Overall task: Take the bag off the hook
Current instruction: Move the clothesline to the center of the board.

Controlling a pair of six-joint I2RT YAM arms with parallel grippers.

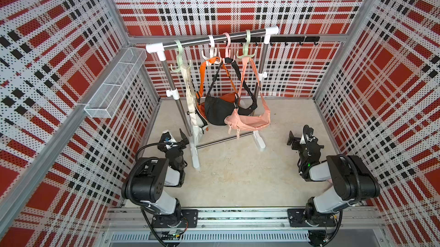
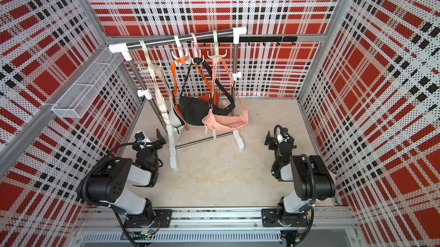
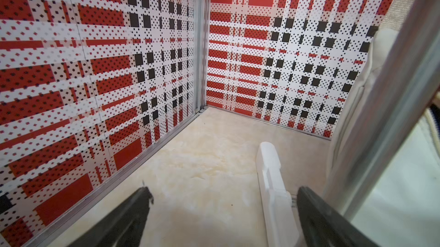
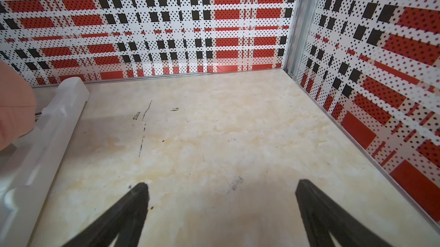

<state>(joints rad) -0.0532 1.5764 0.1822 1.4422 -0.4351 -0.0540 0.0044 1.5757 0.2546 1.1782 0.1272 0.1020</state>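
Near: left gripper (image 3: 223, 189) stood wide open, empty, beside the rack's left foot (image 3: 269, 162); right gripper (image 4: 222, 184) likewise, clear of the right foot (image 4: 47, 126). Beyond and above: bags (image 1: 216, 112) hung by straps from hooks (image 1: 246, 53) on the rail (image 1: 214, 37), white bag (image 1: 198, 131) nearer the left arm, pink bag (image 1: 252, 122) nearer the right.

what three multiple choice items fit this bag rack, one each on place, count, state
1. Which bag hangs nearest the left gripper? A the cream bag B the pink bag C the black bag
2. How many bags hang on the rack? A two B four C six
3. How are the left gripper and right gripper? A both shut on straps B both open and empty C left shut on a bag
Key: A, it hangs at the rack's end by that arm; B, cream, black and pink plus the orange bag; B, wrist views show spread jaws over bare floor.
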